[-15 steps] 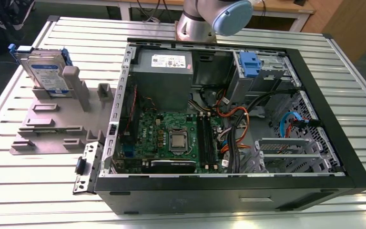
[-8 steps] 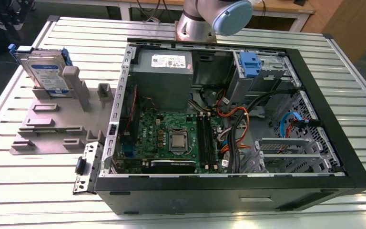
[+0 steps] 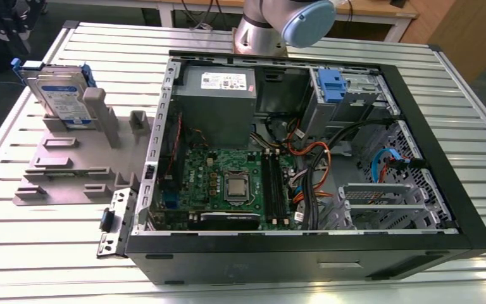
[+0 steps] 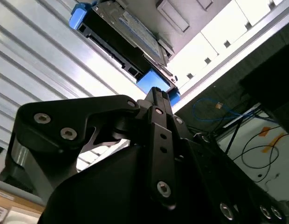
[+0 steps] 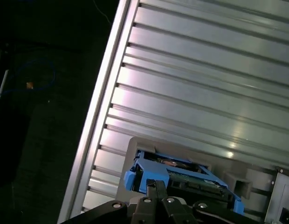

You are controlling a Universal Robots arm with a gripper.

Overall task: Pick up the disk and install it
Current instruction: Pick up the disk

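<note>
Barely started: the hard disk sits upright in its grey stand, with the gripper hovering nearby, fingers seemingly pressed together, holding nothing.

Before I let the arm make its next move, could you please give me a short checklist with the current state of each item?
1. Disk standing upright in the grey stand: ok.
2. Gripper close to the disk, in both wrist views: ok.
3. Gripper open for a grasp: not ok, it looks shut.
4. Gripper touching the disk: cannot tell.
5. Computer case lying open on top: ok.
6. Free bay for the disk: cannot tell; a blue part sits in one bay.
</note>
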